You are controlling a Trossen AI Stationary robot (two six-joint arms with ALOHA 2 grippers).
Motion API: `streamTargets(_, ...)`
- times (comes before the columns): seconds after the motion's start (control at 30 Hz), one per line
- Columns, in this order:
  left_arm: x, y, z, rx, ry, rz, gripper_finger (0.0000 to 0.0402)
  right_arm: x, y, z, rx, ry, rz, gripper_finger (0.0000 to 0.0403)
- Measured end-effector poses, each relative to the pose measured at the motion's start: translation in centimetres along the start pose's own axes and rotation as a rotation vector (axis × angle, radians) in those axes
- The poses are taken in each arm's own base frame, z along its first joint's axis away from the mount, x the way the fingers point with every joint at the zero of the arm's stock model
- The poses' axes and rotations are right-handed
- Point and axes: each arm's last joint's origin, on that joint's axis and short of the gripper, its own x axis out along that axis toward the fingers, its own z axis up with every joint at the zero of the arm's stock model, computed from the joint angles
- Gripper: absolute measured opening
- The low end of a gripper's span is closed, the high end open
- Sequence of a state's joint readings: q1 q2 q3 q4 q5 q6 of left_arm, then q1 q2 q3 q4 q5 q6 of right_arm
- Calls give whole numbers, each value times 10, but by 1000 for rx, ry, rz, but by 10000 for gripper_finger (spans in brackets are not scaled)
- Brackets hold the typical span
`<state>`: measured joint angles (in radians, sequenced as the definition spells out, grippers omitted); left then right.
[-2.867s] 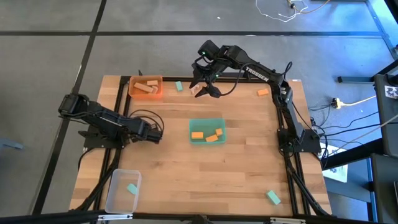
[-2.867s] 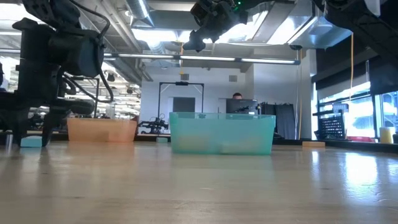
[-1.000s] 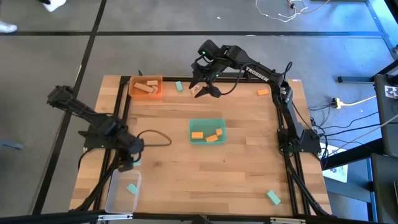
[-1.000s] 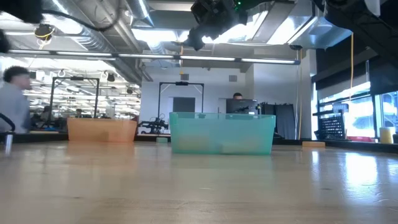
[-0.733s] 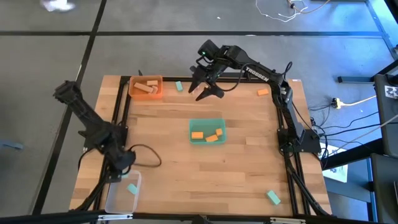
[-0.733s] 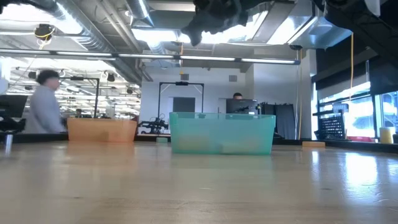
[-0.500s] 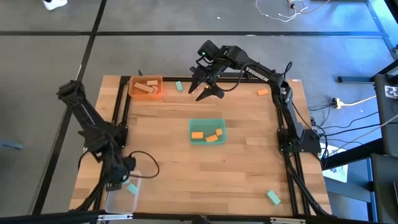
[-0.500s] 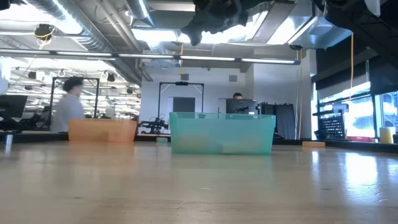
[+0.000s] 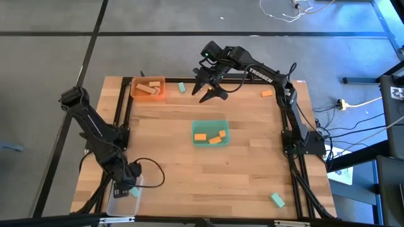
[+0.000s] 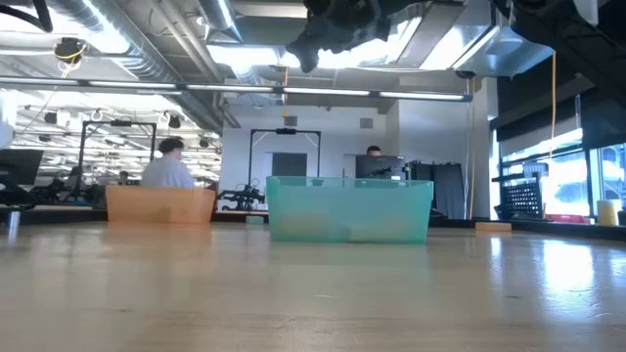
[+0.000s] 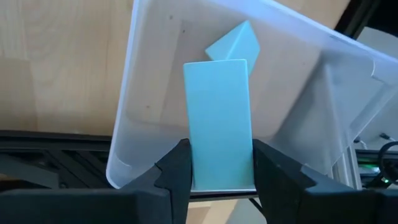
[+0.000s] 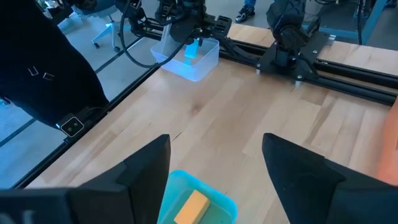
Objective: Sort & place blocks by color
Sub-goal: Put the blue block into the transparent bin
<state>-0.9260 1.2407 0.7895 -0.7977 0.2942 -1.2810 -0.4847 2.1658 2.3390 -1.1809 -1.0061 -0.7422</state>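
Around the wooden table the floor is grey, crossed by dark seam lines, with white cable lying loose on it at the far side. Seen level across the tabletop, the room behind is a large open workshop: ceiling ducts and long bright light panels run overhead. A dark-framed doorway or rack stands against the far wall. A person is on the left, another sits behind a monitor. Tall windows fill the right side, daylight showing through.
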Motion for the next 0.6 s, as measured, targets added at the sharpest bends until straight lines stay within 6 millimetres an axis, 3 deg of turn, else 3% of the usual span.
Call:
streamTargets(0.2, 0, 0, 1, 2, -15, 4, 128, 0, 0, 0, 0, 0, 0, 255)
streamTargets(0.6, 0, 1, 2, -10, -53, 20, 154, 0, 0, 0, 5, 1, 1, 255)
